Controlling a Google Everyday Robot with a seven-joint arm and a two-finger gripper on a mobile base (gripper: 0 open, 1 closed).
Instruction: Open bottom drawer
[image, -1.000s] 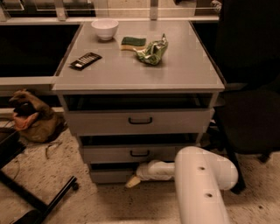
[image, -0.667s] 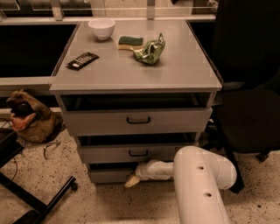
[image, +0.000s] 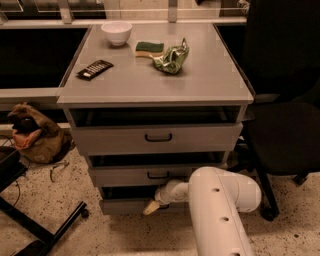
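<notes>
The bottom drawer is the slimmest grey front, lowest of three in the grey cabinet, low in the camera view. A dark gap shows above its front. Its handle is partly hidden behind my arm. My gripper is right in front of the drawer's middle, with pale fingertips pointing down and left. My white arm reaches to it from the lower right. The mid-sized drawer front and the tallest drawer front are above it, each with a black bar handle.
On the cabinet top are a white bowl, a green sponge, a green crumpled bag and a black remote. A black office chair stands right. A brown bag and black stand legs are left.
The view has shifted slightly, so the cabinet sits a little further left in the picture. My gripper stays at the bottom drawer's front; the drawer has come out a little further.
</notes>
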